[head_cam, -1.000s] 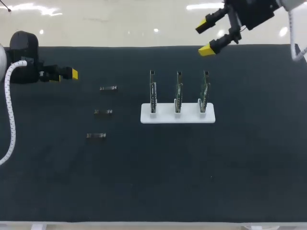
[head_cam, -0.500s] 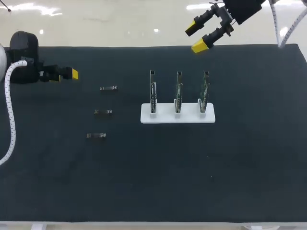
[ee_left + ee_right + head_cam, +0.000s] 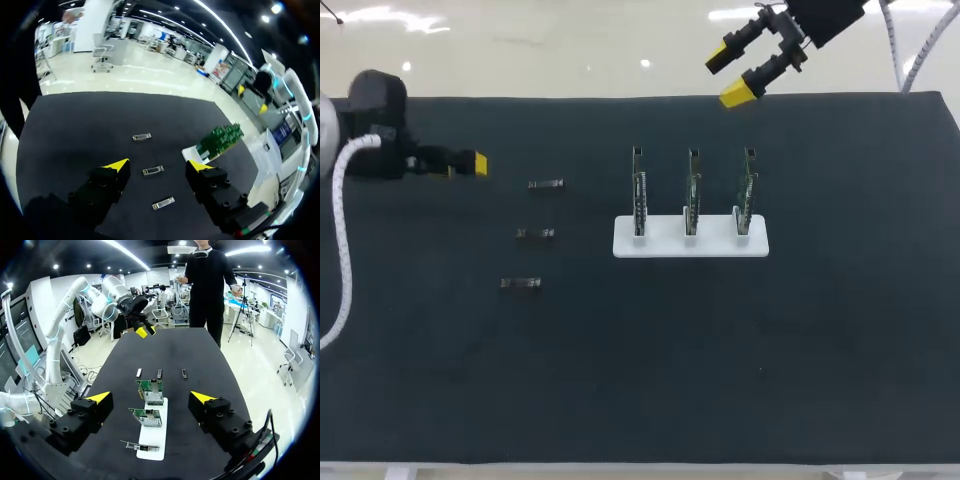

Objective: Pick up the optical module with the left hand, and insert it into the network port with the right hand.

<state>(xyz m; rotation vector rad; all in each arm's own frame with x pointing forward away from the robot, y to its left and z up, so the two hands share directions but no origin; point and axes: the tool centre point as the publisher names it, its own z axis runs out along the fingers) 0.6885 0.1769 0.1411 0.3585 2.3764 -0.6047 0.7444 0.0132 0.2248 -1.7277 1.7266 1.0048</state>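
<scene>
head view: three small silver metal optical modules point(image 3: 535, 233) lie in a column left of the white flat stand point(image 3: 690, 243) holding upright green boards. left gripper point(image 3: 470, 161) sits further left, right gripper point(image 3: 728, 76) behind the stand.
left wrist view: left gripper point(image 3: 157, 165) spread, empty, modules point(image 3: 152, 171) ahead.
right wrist view: right gripper point(image 3: 150, 397) spread, empty, over the stand point(image 3: 150, 442).
probably best: centre on one module, fingers across its narrow sides, descend straight.

There's the left arm point(image 3: 375, 120), a rounded black wrist with a ribbed white cable point(image 3: 340, 240) looping off it. The right arm point(image 3: 825, 15) is black too, with a second cable point(image 3: 905, 50), also white. The left gripper point(image 3: 157, 165) and right gripper point(image 3: 150, 397) show blocky black fingers point(image 3: 105, 182), screw holes and yellow wedge tips.
</scene>
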